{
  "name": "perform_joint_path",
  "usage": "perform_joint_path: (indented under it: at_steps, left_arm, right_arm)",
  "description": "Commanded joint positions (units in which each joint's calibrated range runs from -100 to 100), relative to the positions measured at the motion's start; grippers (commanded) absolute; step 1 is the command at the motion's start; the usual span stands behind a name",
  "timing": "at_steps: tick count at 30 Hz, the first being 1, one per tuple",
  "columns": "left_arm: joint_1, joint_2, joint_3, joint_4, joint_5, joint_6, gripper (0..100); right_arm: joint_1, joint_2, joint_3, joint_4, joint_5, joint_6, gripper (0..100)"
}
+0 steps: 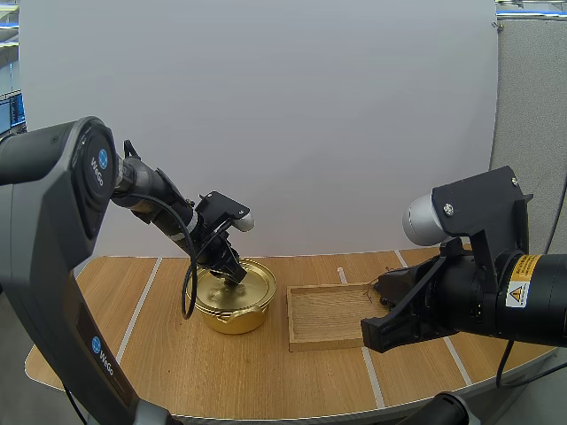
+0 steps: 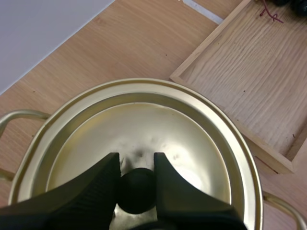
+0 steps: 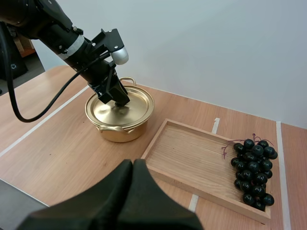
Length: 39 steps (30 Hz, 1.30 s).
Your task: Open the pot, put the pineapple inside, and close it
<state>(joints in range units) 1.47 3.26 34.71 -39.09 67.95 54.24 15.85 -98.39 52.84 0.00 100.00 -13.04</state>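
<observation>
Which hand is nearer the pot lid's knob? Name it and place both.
Left. The left hand pinches the knob atop the lid. The right hand hangs shut, well away from the pot, by the wooden tray's near edge.

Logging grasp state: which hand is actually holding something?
The left hand, pinching the black knob of the gold lid. The right hand is shut on nothing, near the wooden tray.
</observation>
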Motion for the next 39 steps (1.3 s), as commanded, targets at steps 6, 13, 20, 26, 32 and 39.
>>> perform_joint_path:
  at_steps: [6, 13, 20, 26, 32, 39]
  left_arm:
    - [0.09, 1.2, 0.1, -0.5, 5.2, 0.3, 0]
    - [0.09, 1.0, 0.1, -0.5, 8.7, 0.0, 52]
    - [0.09, 1.0, -3.7, -0.9, 21.4, -1.8, 100]
    - [0.09, -1.4, -10.0, -0.9, 27.9, -6.8, 100]
    - [0.09, -10.2, -14.7, 0.3, 31.2, -8.0, 100]
    - [0.09, -22.0, -17.6, 4.1, 29.5, -8.3, 100]
  right_arm:
    - [-0.2, -0.4, 0.0, -0.4, 0.0, 0.0, 0]
    - [-0.2, -0.4, 0.0, -0.4, 0.0, 0.0, 0]
    - [-0.2, -0.4, 0.0, 0.0, 0.0, 0.0, 0]
    - [-0.2, -0.4, 0.0, 0.0, 0.0, 0.0, 0]
    - [-0.2, -0.4, 0.0, 0.0, 0.0, 0.0, 0]
    - [-0.2, -0.4, 0.0, 0.0, 0.0, 0.0, 0]
